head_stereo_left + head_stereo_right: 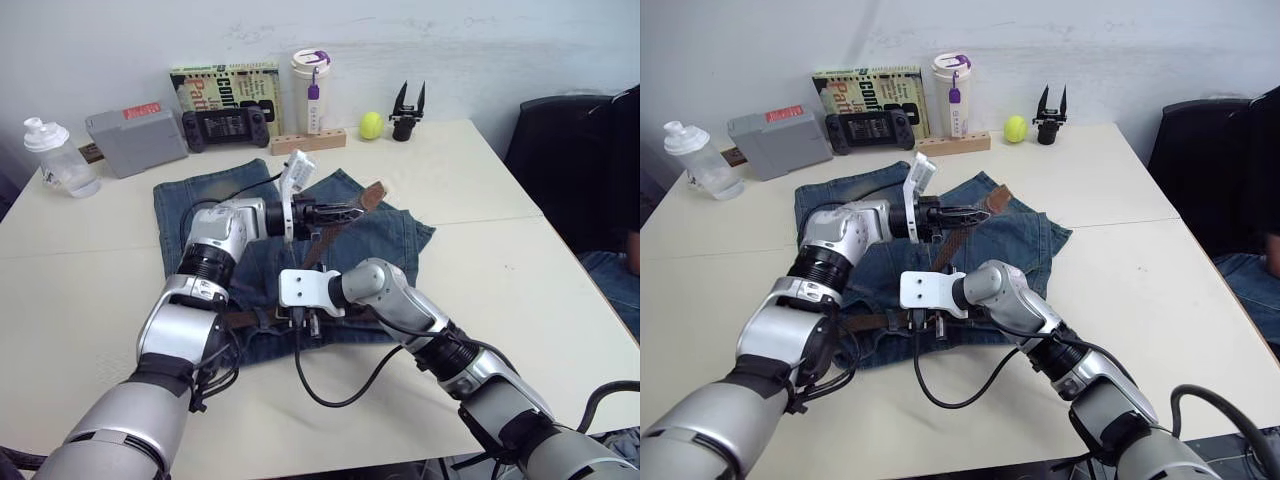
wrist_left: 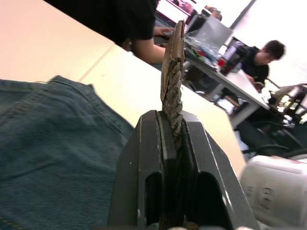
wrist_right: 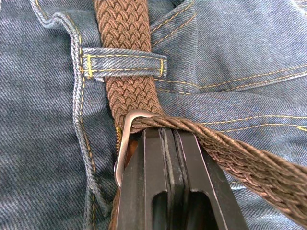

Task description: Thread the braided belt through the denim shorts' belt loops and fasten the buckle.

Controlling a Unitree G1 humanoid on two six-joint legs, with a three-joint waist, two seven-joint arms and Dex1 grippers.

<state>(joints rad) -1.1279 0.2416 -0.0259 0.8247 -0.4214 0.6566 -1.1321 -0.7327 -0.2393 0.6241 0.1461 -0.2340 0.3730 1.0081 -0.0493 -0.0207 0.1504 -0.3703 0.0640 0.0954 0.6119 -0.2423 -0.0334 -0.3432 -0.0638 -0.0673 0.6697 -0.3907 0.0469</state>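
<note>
Fastening looks like the step in hand: the braided belt (image 3: 128, 72) already lies under one belt loop (image 3: 123, 63) at the front of the denim shorts (image 1: 380, 235), and its free length has been passed through the silver buckle (image 3: 125, 139) and comes out over the frame. The left gripper (image 1: 345, 211) has its fingers (image 2: 144, 158) closed on the belt near its tan leather tip, holding that end raised above the shorts and drawing it away from the waistband. The right gripper (image 3: 165, 143) sits at the buckle with its fingers pressed together, pinching at the buckle where the strap crosses it; how firmly it holds the metal I cannot tell. Left to do, by my reading, is pulling the strap snug and seating the buckle; whether the remaining loops are threaded is hidden by the arms. Counting: one belt, one pair of shorts spread on the table (image 1: 520, 290), one buckle, one loop plainly visible, two grippers.
</note>
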